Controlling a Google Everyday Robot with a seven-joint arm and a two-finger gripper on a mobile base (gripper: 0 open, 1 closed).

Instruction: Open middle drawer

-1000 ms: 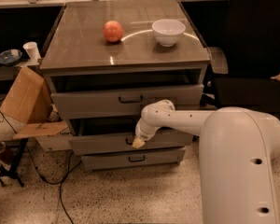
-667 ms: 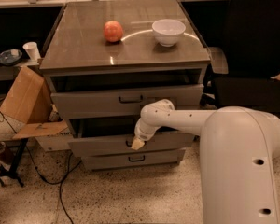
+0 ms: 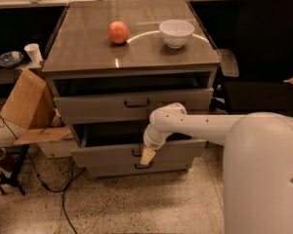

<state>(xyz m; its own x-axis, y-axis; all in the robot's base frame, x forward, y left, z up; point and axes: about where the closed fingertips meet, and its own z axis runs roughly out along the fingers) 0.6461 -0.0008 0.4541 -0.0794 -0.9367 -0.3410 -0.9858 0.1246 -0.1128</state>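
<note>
gripper at front centre of the middle drawer — seemingly touching it — its grip cannot be told.

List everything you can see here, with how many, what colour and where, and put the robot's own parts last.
cabinet: one, grey, centre
top drawer: one, grey, pulled partly out
middle drawer: one, grey, pulled partly out, below the top drawer
lowest drawer: one, grey, at the cabinet's foot
round fruit: one, orange-red, on the cabinet top
bowl: one, white, on the cabinet top, right of the fruit
cardboard box: one, brown, left of the cabinet
cup: one, white, far left
chair: one, black, right
cable: one, black, on the floor
arm: one, white, reaching in from the right
gripper: one, beige-tipped, at the middle drawer's front, by its handle
</note>
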